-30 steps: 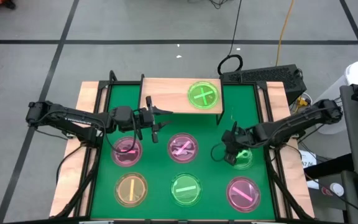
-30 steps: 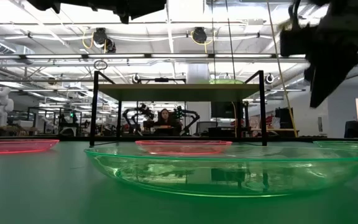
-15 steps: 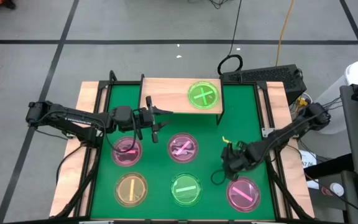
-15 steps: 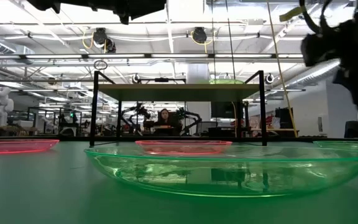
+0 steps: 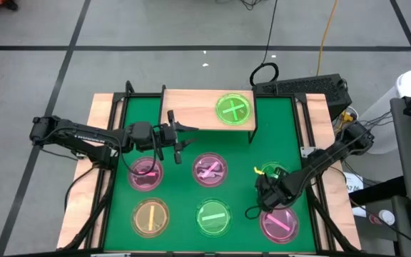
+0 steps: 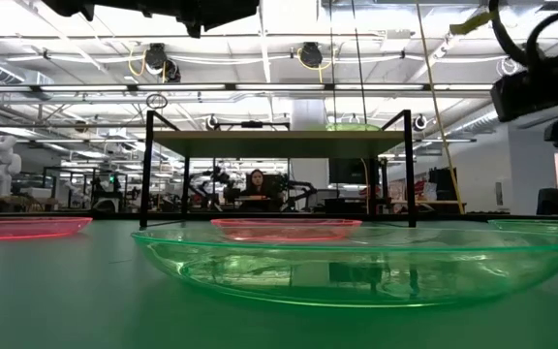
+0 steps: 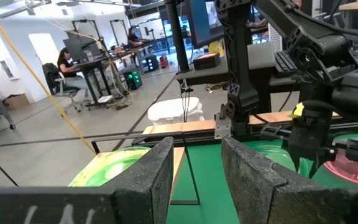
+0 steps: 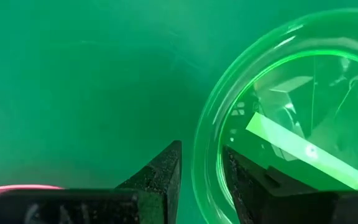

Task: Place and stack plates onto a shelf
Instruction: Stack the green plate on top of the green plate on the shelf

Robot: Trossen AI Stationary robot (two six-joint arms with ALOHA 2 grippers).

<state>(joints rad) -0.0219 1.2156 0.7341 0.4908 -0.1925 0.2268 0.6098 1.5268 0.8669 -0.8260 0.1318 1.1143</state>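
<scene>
Seven plates show from above, six on the green table (image 5: pixel 262 135) and one on the shelf (image 5: pixel 191 107).

Far left, the left arm reaches in from the table's left edge. The left gripper (image 5: pixel 184 138) hangs in the air just in front of the shelf's near left part, its fingers (image 7: pixel 157 174) spread apart and holding nothing.

Below it, at the left of the table, lies a pink plate (image 5: pixel 145 173), and nearer still a yellow plate (image 5: pixel 150 218). In the middle lie a second pink plate (image 5: pixel 210 169) and, nearer, a green plate with a bar (image 5: pixel 214 217).

The shelf is a pale wooden board on thin black legs at the far side of the table. A green plate with a cross (image 5: pixel 233 109) rests flat on its right half; the left half is bare wood.

At the right, another green plate (image 5: pixel 273 173) lies on the table, partly covered by the right arm, which comes in from the right edge. The right gripper (image 5: pixel 252 211) is low over the table between that green plate and a third pink plate (image 5: pixel 280 222) at the near right. Its fingers (image 8: pixel 163 171) stand slightly apart, and the wrist view shows the rim of a green barred plate (image 8: pixel 278 143) running into the gap between them; I cannot tell whether they touch it.
</scene>
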